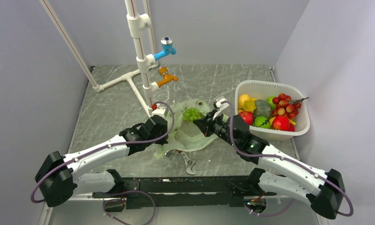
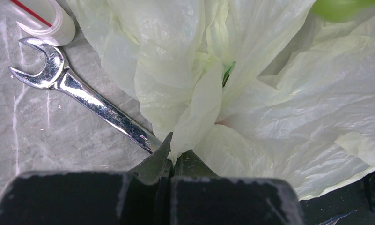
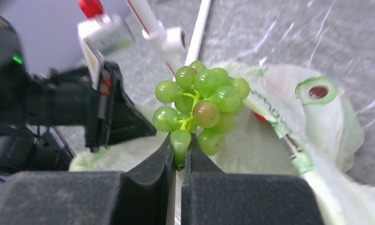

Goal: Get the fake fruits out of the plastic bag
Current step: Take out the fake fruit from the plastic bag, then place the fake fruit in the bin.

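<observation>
The grey marbled counter [image 1: 110,112] carries everything. At its centre lies the pale green plastic bag [image 1: 190,136], crumpled and held open. At 3 o'clock from the bag, near the right wall, stands a white tub [image 1: 269,86] piled with fake fruits [image 1: 281,123] in red, green and yellow. At 11 o'clock from the bag rises a white pipe frame [image 1: 138,47] with a blue tap [image 1: 166,47] above an orange tap [image 1: 165,77]. A steel wrench [image 2: 82,96] lies at the bag's 6 o'clock edge, partly under it.

The left fingers [image 2: 166,161] are closed tight on a gathered fold of the bag at its 9 o'clock side. The right fingers [image 3: 169,157], over the bag's middle, are nearly closed, pinching the lowest berry of a bunch of green grapes [image 3: 202,105] held above the bag.
</observation>
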Tool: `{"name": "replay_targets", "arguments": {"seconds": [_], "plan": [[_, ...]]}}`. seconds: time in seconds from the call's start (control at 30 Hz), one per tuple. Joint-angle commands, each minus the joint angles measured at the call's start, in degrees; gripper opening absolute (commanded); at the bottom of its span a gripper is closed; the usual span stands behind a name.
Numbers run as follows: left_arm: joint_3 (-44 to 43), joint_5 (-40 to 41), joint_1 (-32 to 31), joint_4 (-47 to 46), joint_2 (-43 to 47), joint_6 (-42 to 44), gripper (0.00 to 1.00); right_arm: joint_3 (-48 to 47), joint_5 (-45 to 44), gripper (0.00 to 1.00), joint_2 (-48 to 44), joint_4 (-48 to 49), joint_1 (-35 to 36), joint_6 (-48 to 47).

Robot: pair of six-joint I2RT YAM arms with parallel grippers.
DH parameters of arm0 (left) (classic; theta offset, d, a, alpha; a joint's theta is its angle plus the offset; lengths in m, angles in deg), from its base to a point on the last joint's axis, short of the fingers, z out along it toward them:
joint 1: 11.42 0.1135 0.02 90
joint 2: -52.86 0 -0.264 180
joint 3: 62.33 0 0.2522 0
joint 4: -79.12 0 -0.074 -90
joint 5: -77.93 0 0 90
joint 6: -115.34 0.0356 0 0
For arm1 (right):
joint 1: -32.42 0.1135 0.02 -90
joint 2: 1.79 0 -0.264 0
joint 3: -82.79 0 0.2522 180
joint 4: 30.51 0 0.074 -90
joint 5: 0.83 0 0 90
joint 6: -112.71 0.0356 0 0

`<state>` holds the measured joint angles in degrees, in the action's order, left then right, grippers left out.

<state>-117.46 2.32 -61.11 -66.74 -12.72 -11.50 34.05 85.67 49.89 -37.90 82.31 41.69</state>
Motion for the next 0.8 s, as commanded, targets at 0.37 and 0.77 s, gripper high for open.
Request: {"name": "replay_targets", "arguments": {"seconds": [0.37,0.77], "plan": [[0.1,0.3,0.0,-1.3,1.0,0.2,0.00,-13.8,-23.9,0.00,-4.8,-4.6,-0.3,-6.9],[0.3,0.2,0.0,-1.1,1.3,0.3,0.00,-9.5,-43.2,0.00,-8.8,-16.6,-20.5,8.2]]}}
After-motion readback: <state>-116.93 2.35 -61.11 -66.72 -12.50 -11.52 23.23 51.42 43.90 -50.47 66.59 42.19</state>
